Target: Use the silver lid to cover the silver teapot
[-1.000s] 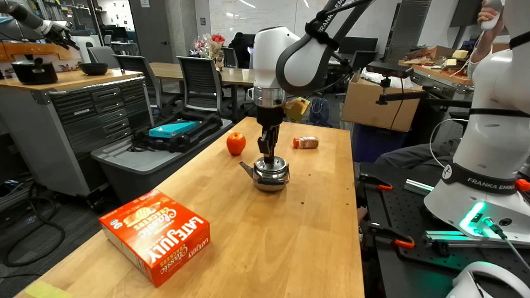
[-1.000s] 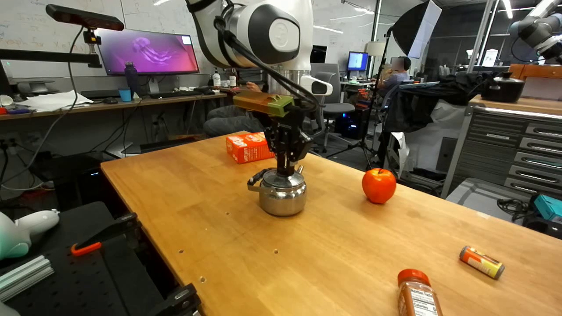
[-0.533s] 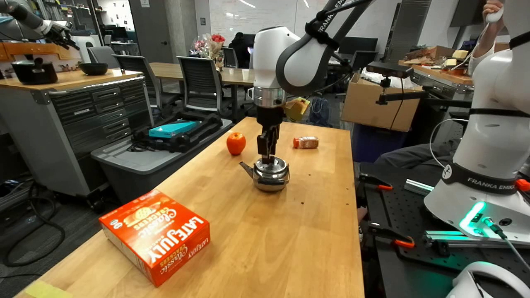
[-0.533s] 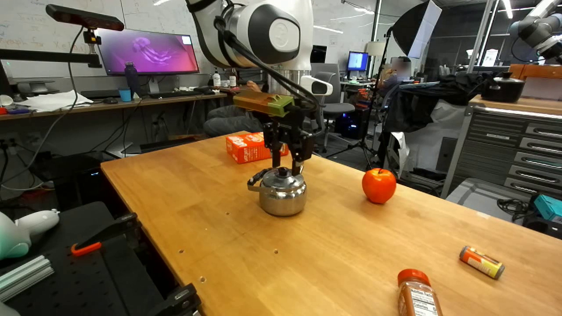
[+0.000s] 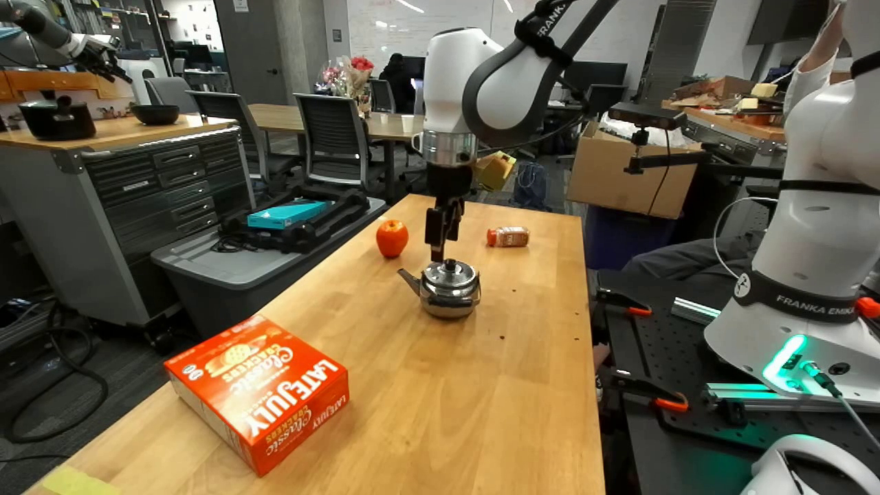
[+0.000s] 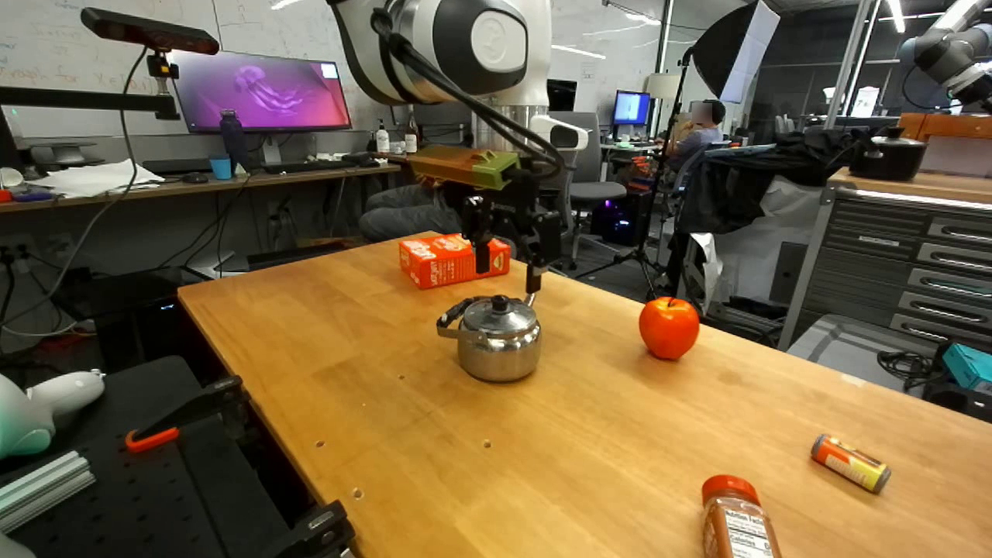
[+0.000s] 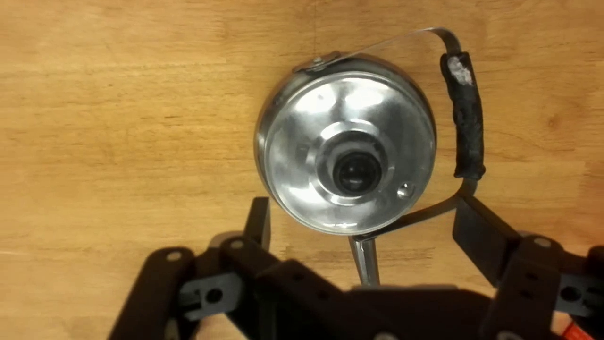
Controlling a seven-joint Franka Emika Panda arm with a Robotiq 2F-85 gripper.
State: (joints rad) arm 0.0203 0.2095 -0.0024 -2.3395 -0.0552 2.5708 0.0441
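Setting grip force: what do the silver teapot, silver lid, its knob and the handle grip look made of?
Silver teapot: polished metal, maybe stainless steel; mirror-like reflections on its side.
Silver lid: shiny metal; bright highlights over concentric rings.
Knob: glossy black, probably plastic; small sharp glints.
Handle grip: dull black, lumpy, pale patch near one end; rubber, tape or plastic, can't tell.

Silver lid (image 7: pixel 350 153), silver teapot (image 6: pixel 500 356): glossy metal. Tabletop (image 6: pixel 589 457): smooth wood.

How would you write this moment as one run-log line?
silver lid: on silver teapot, looks level | gripper: open, empty, apart from silver lid | scene: apple, cracker box | task: covering appears done
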